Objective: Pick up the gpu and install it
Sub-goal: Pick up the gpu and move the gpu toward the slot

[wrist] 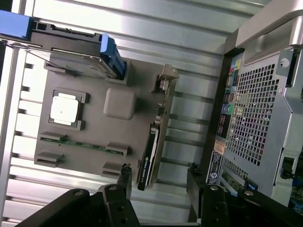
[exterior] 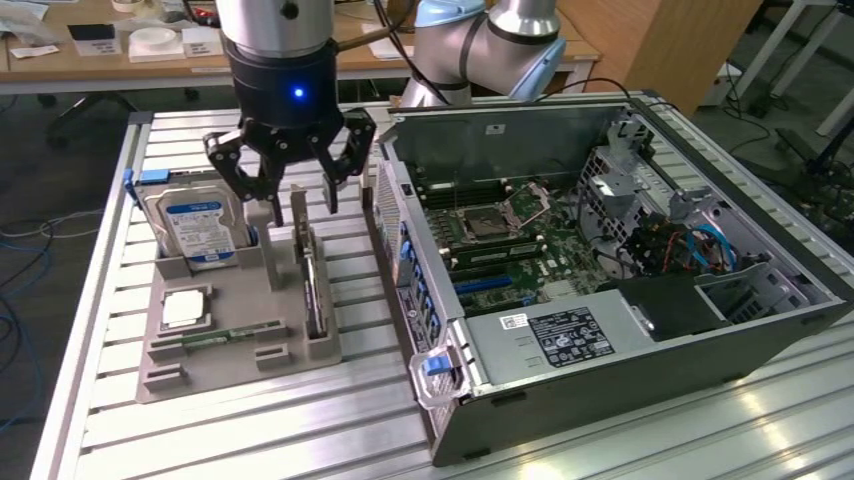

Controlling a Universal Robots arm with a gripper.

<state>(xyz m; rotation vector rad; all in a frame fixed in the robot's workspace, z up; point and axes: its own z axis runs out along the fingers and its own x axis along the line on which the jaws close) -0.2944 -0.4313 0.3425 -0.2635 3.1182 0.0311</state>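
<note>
The gpu (exterior: pixel 310 280) stands on its edge in a slot of the grey holder tray (exterior: pixel 227 360), a thin dark card running front to back. My gripper (exterior: pixel 304 205) hangs just above the card's far end with its fingers spread wide and nothing between them. From the wrist, the gpu (wrist: pixel 150 153) appears edge-on, dark and blade-like, lying between my two fingertips of the gripper (wrist: pixel 159 174), one finger on each side and apart from it. The open computer case (exterior: pixel 601 250) lies to the exterior view's right of the tray, its motherboard exposed.
The tray also holds a silver hard drive (exterior: pixel 194 225) with a blue-white label, a square processor (exterior: pixel 183 308) and a narrow green memory stick (exterior: pixel 220 338). The case's rear panel (wrist: pixel 255 109) stands close beside the tray. Everything rests on a slatted aluminium table (exterior: pixel 267 440).
</note>
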